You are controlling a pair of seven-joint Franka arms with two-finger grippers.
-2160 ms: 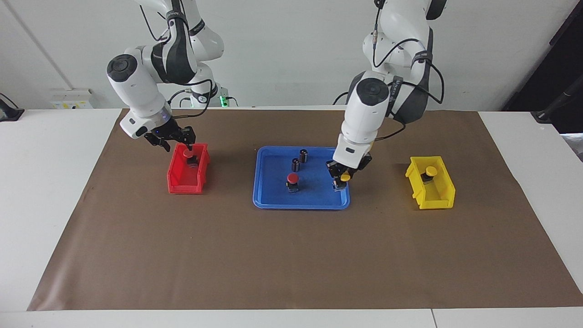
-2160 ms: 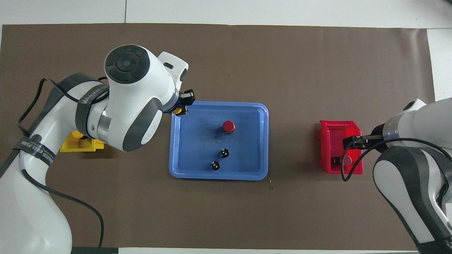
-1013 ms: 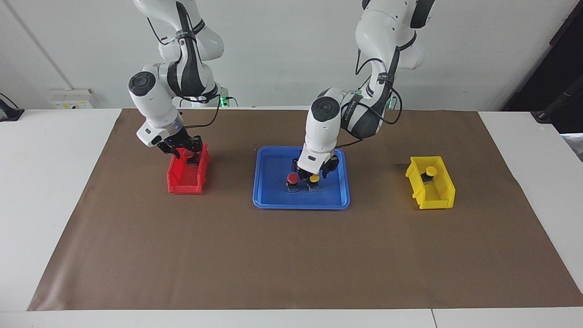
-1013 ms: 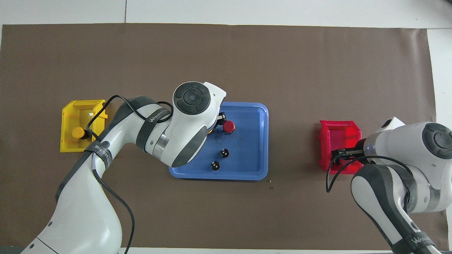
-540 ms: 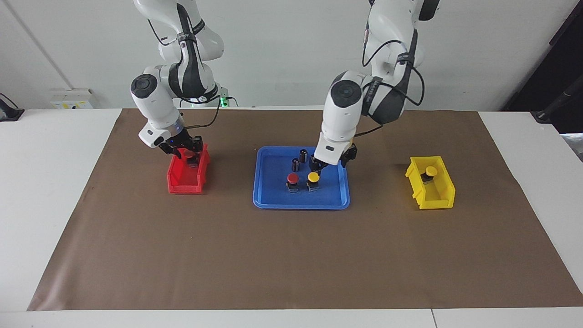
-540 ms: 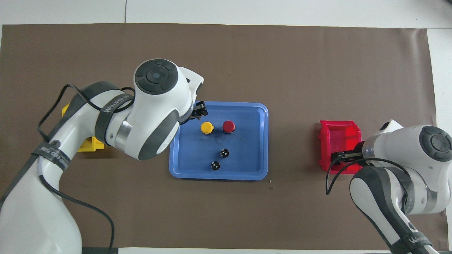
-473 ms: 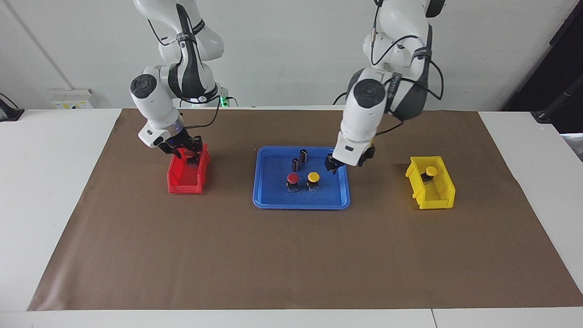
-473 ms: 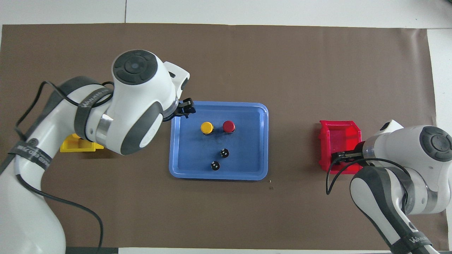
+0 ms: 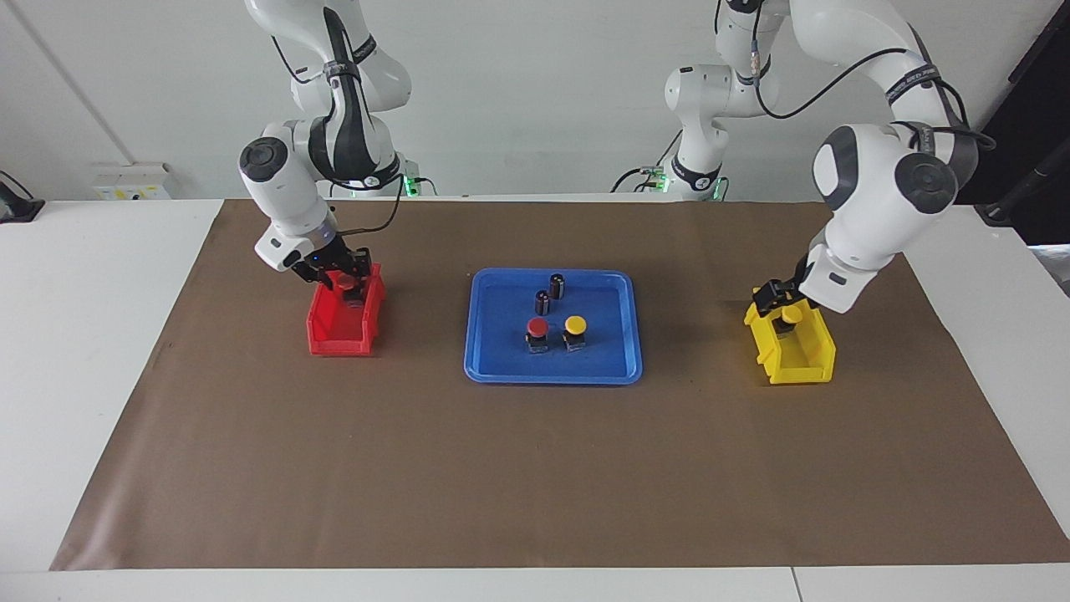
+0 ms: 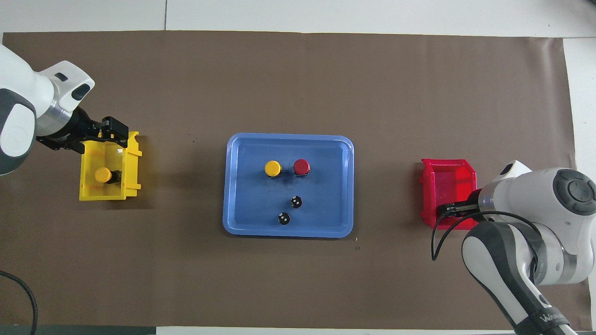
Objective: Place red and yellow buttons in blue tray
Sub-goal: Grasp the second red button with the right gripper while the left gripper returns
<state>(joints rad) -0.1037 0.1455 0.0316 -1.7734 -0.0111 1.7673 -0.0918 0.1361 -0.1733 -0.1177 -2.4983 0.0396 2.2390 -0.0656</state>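
The left gripper (image 9: pixel 779 294) hangs low on a bent arm, its black fingers (image 10: pixel 114 125) spread apart with nothing between them. The right gripper (image 9: pixel 338 278) points down too, its fingers (image 9: pixel 361 266) closing around something small.

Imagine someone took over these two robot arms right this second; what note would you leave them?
Left gripper: over the small yellow plastic bin, above the yellow-capped push button still inside.
Right gripper: at the small red plastic bin, around the red-capped push button there.
Shallow blue plastic tray: holds one red button, one yellow button, two dark capless cylinders.
Done: two buttons. Left: one from each bin.
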